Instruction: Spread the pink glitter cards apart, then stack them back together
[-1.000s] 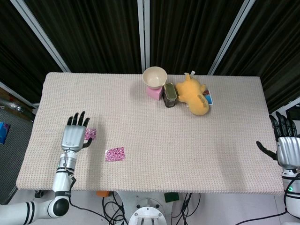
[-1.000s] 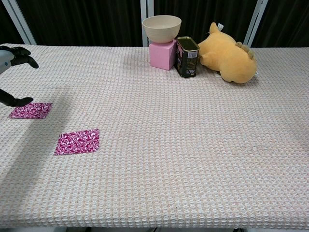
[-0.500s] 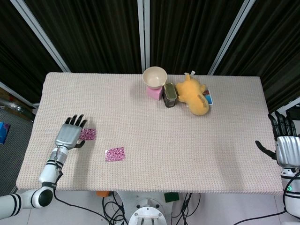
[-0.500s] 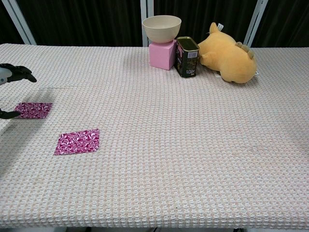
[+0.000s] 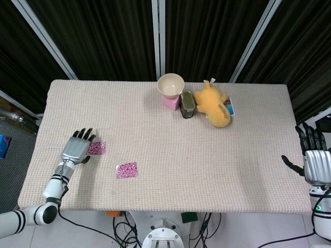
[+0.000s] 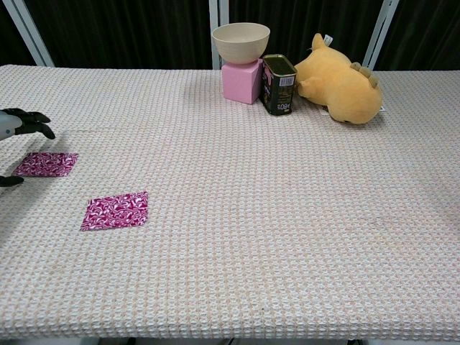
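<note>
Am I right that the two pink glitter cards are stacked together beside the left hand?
Not quite: the chest view shows them apart. One pink glitter card lies beside the left hand; the other card lies separately, nearer the table's front edge.

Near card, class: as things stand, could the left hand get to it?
Probably yes. The left hand lies open beside the far card, and only bare tablecloth separates it from the near card.

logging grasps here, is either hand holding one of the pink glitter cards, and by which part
Nothing is held. The left hand lies open beside one pink glitter card; the other pink glitter card lies apart. The right hand is open off the table's edge.
</note>
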